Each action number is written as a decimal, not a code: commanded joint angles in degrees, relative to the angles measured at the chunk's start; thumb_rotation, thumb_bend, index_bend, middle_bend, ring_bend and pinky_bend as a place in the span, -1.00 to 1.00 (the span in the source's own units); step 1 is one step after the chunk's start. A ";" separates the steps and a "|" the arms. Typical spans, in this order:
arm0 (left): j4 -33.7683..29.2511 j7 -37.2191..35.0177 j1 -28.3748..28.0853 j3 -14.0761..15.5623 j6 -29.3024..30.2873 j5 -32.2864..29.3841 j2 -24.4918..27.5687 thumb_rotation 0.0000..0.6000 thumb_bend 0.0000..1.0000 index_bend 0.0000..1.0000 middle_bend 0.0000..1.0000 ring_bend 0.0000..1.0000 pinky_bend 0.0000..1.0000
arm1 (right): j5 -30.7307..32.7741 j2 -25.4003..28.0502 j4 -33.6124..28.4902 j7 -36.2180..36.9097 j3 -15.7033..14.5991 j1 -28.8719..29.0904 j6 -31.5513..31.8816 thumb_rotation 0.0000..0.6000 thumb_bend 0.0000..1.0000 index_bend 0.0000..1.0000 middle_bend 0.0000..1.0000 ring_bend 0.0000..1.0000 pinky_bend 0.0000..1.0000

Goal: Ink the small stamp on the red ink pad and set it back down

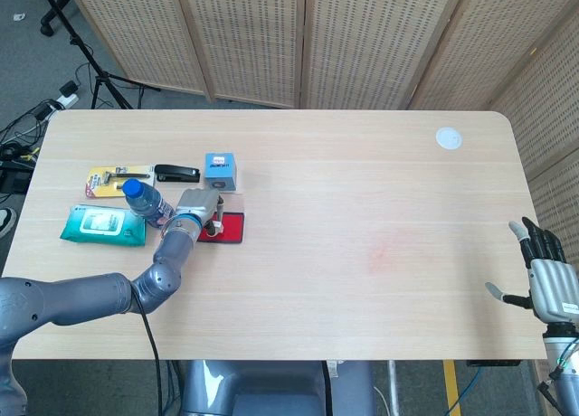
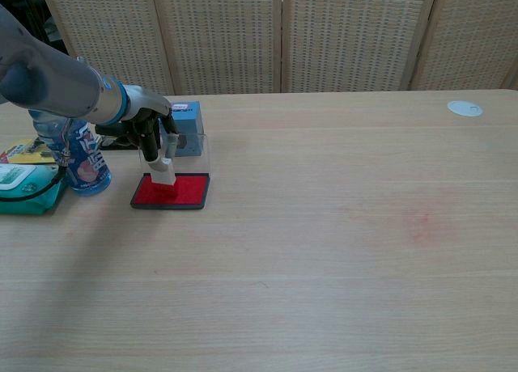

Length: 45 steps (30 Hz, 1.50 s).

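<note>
My left hand grips the small white stamp from above and presses it down onto the red ink pad. The stamp stands on the pad's left half, its red base lost against the ink. The pad's clear lid is raised behind it. In the head view the hand hides the stamp. My right hand hangs far away at the table's right front edge, fingers spread and holding nothing.
A blue-capped water bottle stands just left of the pad, with a green wipes pack beside it. Behind the pad are a blue box, a black stapler and a yellow razor card. A white disc lies far right.
</note>
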 commanded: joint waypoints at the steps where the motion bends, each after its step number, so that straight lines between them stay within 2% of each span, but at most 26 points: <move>1: 0.50 -0.23 -0.12 0.15 -0.10 -0.35 -0.40 1.00 -0.22 0.27 0.93 0.86 0.68 | 0.10 0.04 0.24 0.29 0.01 0.02 -0.17 1.00 -1.00 -1.00 -1.00 -1.00 -1.00; 11: 1.80 -0.41 -0.17 0.36 -0.45 -1.28 -0.91 1.00 -0.21 0.27 0.93 0.86 0.68 | 0.18 0.13 0.37 0.84 0.05 0.05 -0.34 1.00 -1.00 -1.00 -1.00 -1.00 -1.00; 16: 2.63 -2.66 1.07 -0.16 -3.59 -0.99 -0.72 1.00 -0.21 0.27 0.93 0.86 0.68 | 0.26 0.05 0.51 0.88 0.06 0.12 -0.52 1.00 -1.00 -1.00 -1.00 -1.00 -1.00; 25: 4.34 -4.25 1.55 0.89 -5.10 -0.10 -1.25 1.00 -0.21 0.27 0.93 0.86 0.68 | 0.29 -0.09 0.61 0.72 -0.01 0.16 -0.64 1.00 -1.00 -1.00 -1.00 -1.00 -1.00; 34: 4.60 -5.78 1.81 2.18 -4.92 2.43 -1.71 1.00 -0.21 0.28 0.93 0.86 0.68 | 0.27 -0.09 0.55 0.68 -0.01 0.20 -0.67 1.00 -1.00 -1.00 -1.00 -1.00 -1.00; 45: 5.34 -6.66 1.56 3.00 -4.61 2.56 -2.02 1.00 -0.21 0.28 0.93 0.86 0.68 | 0.03 0.02 0.51 1.07 -0.16 0.14 -0.66 1.00 -1.00 -1.00 -1.00 -1.00 -1.00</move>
